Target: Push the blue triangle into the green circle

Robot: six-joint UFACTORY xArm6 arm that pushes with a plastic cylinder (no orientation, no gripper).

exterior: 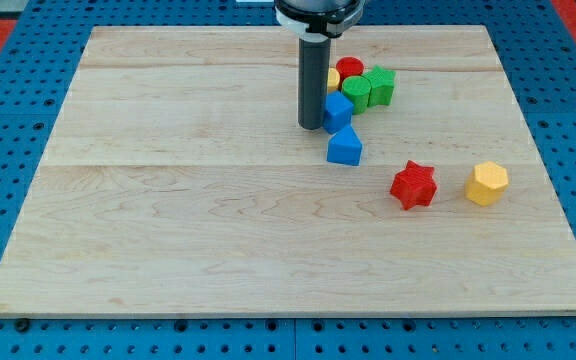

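Observation:
My tip (313,126) rests on the board near the view's top centre. The blue triangle (345,148) lies just to the tip's lower right, a small gap away. A second blue block (337,110), squarish, sits right beside the rod on its right, touching or nearly touching it. The green circle (357,93) lies just up and right of that blue block, against it. The blue triangle is below the green circle, with the squarish blue block between them.
Another green block (380,85) adjoins the green circle on its right. A red circle (349,69) sits above them, and a yellow block (333,78) is partly hidden behind the rod. A red star (413,185) and a yellow hexagon (487,184) lie at the right.

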